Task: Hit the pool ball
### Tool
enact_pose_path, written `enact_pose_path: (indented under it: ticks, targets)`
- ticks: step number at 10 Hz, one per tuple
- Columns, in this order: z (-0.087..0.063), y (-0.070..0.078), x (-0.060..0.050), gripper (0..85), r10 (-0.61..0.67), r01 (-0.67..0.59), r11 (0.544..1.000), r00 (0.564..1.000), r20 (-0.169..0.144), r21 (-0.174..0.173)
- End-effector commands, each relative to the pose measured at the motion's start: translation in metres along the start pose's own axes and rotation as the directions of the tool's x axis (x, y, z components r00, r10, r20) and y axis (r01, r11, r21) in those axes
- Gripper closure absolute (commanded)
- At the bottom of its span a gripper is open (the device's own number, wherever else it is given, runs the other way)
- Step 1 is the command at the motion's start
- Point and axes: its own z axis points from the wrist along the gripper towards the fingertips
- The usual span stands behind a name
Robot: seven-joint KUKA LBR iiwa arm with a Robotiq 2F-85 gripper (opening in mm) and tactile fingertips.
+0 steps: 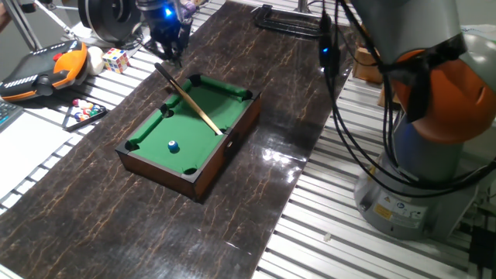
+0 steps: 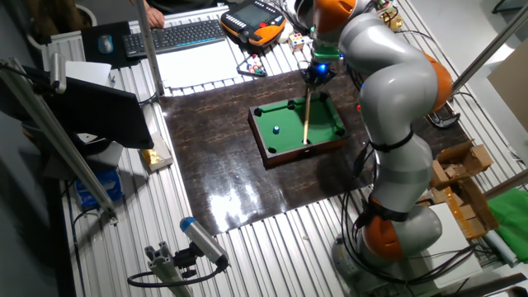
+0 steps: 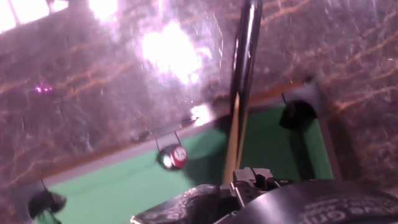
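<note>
The pool ball is tiny, blue and glossy, and lies on the green felt of the miniature pool table near its front left end. It also shows in the other fixed view. My gripper hovers over the table's far end, shut and empty near the dark butt of a wooden cue stick. The cue slants down across the felt, and its tip rests near the right rail, well apart from the ball. In the hand view the cue runs up the middle and the blue ball is out of view.
A multicoloured puzzle cube, racked small balls with a black triangle and an orange teach pendant lie to the left. A small red ball sits at a side pocket. The arm's base stands on the right.
</note>
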Motion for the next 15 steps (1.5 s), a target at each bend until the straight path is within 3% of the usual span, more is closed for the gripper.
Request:
enact_pose_path:
  ticks: [1,3,6,7,11,15]
  targets:
    - [0.003,0.002,-0.003,84.3,-0.006,0.006,1.000,1.000,-0.002,0.004]
    - [0.009,0.000,-0.011,75.0,-0.012,0.012,1.000,1.000,0.005,0.006]
    - [0.026,0.002,-0.020,44.3,-0.025,0.023,0.999,0.998,0.064,0.024]
    - [0.031,0.002,-0.023,35.3,-0.044,0.040,0.998,0.996,0.081,0.046]
    - [0.052,0.003,-0.032,28.7,-0.052,0.049,0.998,0.992,0.119,0.025]
    - [0.063,0.000,-0.035,27.7,-0.059,0.058,0.998,0.990,0.125,0.015]
